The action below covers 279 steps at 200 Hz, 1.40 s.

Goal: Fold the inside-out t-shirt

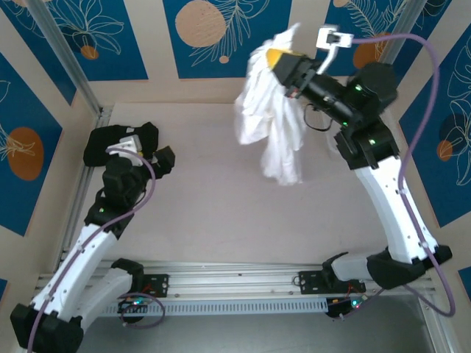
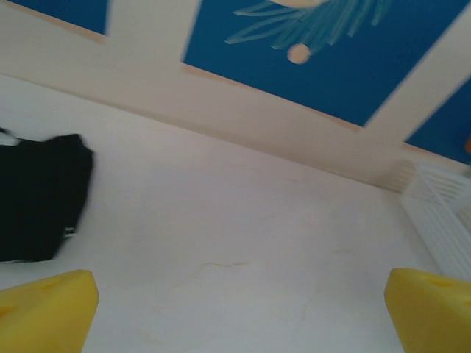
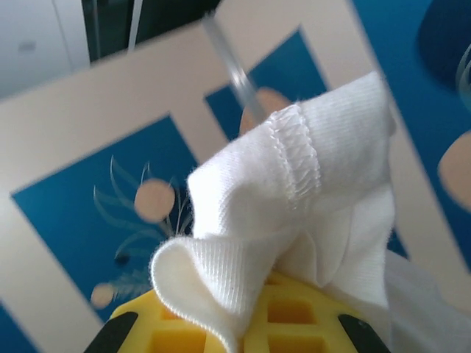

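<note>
Though aloft, t-shirt beside back wall

White arms, black joints, purple cables, yellow tool fingers

Right gripper: yellow fingers pinched on a bunch of the shirt, lifted up against the wall. White ribbed fabric spills over the fingertips in folds. A stitched hem runs down the upper fold. Behind are blue panels with pale leaf prints, peach dots and cream stripes. A thin rail crosses at a slant.
</note>
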### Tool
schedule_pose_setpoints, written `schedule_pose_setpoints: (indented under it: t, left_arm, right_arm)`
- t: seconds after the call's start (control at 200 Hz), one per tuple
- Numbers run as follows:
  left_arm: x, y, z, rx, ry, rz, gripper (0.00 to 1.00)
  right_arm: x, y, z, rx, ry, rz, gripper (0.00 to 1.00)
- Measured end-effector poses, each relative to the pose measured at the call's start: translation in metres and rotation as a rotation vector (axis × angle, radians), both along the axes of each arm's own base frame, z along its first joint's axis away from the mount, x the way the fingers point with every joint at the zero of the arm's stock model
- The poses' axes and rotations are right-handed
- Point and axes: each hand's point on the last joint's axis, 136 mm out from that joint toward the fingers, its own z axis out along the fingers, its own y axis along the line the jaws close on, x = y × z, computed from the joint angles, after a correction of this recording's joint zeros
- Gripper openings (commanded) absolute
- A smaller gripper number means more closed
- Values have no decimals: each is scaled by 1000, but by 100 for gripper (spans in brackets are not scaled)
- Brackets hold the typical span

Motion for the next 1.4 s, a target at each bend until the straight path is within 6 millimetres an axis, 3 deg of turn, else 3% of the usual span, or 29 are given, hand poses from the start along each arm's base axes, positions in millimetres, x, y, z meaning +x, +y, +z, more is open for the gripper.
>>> schedule_pose_setpoints:
  t: [0.105, 0.215, 0.32, 0.415, 0.495, 0.555, 0.695, 0.8, 0.97, 1.08, 1.22, 1.285, 1.395]
  left_arm:
    - [-13, 14, 11, 12, -33, 49, 100]
    - [-19, 12, 12, 5, -41, 27, 97]
    - [-17, -6, -6, -5, -6, -65, 96]
    - [-10, -30, -44, -10, 91, -175, 96]
    - [-5, -46, -79, -6, 194, -250, 97]
    - [-2, -53, -106, 11, 281, -282, 97]
    - [6, -52, -156, 79, 425, -271, 96]
    - [12, -40, -188, 134, 517, -222, 94]
    - [27, -9, -227, 172, 639, -121, 83]
    - [36, 5, -248, 163, 698, -83, 65]
    - [42, 6, -270, 141, 770, -87, 18]
    - [48, 3, -263, 118, 755, -100, 7]
    - [59, -6, -233, 79, 675, -134, 3]
  right_arm:
    - [29, 28, -55, -111, 145, 59, 4]
    - [69, 26, -136, -229, 341, 24, 18]
    - [114, -12, -236, -349, 575, -105, 49]
    - [153, -67, -324, -492, 756, -303, 54]
    - [152, -99, -382, -627, 858, -410, 56]
    - [133, -96, -410, -712, 889, -400, 57]
    - [80, -36, -435, -787, 861, -211, 57]
    - [48, 12, -449, -801, 823, -56, 58]
    - [27, 54, -477, -859, 805, 43, 58]
    - [22, 64, -503, -900, 831, 66, 51]
    - [25, 63, -527, -949, 854, 50, 6]
    - [29, 61, -526, -963, 842, 35, 0]
    - [38, 54, -501, -953, 778, 0, 0]
